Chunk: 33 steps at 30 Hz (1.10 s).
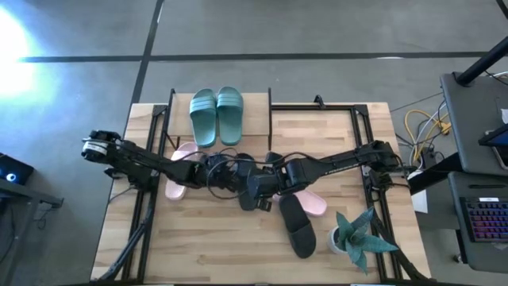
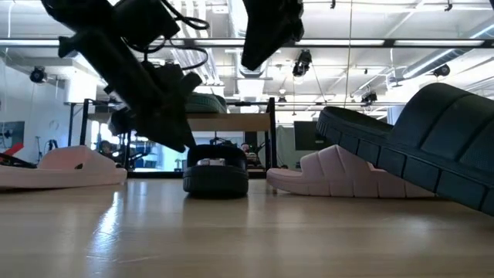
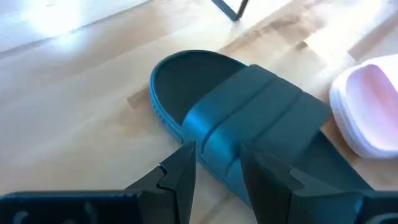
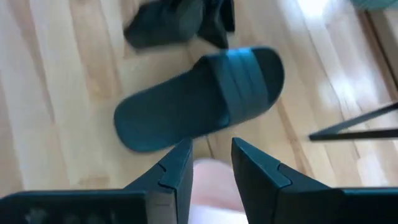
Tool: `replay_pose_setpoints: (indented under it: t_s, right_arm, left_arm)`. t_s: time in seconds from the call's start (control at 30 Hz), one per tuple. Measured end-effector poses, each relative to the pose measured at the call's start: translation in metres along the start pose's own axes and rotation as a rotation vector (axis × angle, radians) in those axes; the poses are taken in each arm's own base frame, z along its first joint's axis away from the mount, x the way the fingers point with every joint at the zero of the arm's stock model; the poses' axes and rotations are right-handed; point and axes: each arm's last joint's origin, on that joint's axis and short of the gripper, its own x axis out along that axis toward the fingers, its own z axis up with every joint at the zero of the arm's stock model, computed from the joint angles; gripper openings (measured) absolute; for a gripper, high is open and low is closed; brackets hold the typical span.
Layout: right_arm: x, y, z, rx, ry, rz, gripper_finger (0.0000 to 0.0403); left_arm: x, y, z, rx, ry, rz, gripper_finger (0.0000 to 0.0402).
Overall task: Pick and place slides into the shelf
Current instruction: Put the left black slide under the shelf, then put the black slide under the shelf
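Note:
A green pair of slides (image 1: 216, 116) lies on the shelf's top board (image 1: 255, 119) at the table's far side. One black slide (image 3: 249, 124) lies flat on the table's middle. My left gripper (image 3: 217, 177) is open just above the near side of its strap. My right gripper (image 4: 211, 165) is open and empty, raised above a pale pink slide (image 1: 312, 203) beside it. The second black slide (image 1: 297, 226) rests with its far end on that pink slide. Another pink slide (image 1: 179, 171) lies at the left, partly under my left arm. My left gripper comes slanting down at the black slide's strap (image 3: 214, 146), one finger (image 3: 180, 177) at the outer side and one (image 3: 267, 183) over the strap. Whether the fingers touch it I cannot tell. The slide lies flat on the table.
A green spiky potted plant (image 1: 355, 234) stands at the near right corner. Black side rails (image 1: 367, 151) run along both table sides. Both arms meet over the table's middle, close together. Bare wood lies at the near left.

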Motion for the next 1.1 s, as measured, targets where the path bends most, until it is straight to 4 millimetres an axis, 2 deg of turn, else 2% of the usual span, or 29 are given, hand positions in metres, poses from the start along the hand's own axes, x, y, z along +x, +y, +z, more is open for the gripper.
replay_pose_setpoints:
  t_s: [0.13, 0.33, 0.47, 0.57, 0.77, 1.1]
  right_arm:
    - [-0.004, 0.002, -0.010, 0.001, 0.103, 0.027, 0.0102]
    - [-0.009, 0.004, -0.027, 0.030, 0.401, 0.321, 0.0095]
    - [-0.008, 0.010, -0.040, -0.057, 0.515, 0.444, 0.0098]
    - [0.000, 0.015, -0.054, -0.134, 0.587, 0.511, 0.0107]
    - [0.023, 0.025, -0.085, -0.178, 0.699, 0.611, 0.0137]
    - [0.036, 0.051, -0.112, -0.306, 0.625, 0.622, 0.0215]
  left_arm:
    - [-0.019, 0.000, -0.002, 0.036, 0.061, -0.047, 0.0112]
    - [-0.062, -0.008, -0.010, 0.084, 0.119, -0.216, 0.0112]
    - [-0.087, -0.015, -0.017, 0.122, 0.107, -0.324, 0.0112]
    - [-0.099, -0.018, -0.023, 0.149, 0.117, -0.372, 0.0112]
    - [-0.110, -0.024, -0.039, 0.173, 0.148, -0.424, 0.0112]
    - [-0.104, -0.031, -0.056, 0.159, 0.192, -0.391, 0.0112]
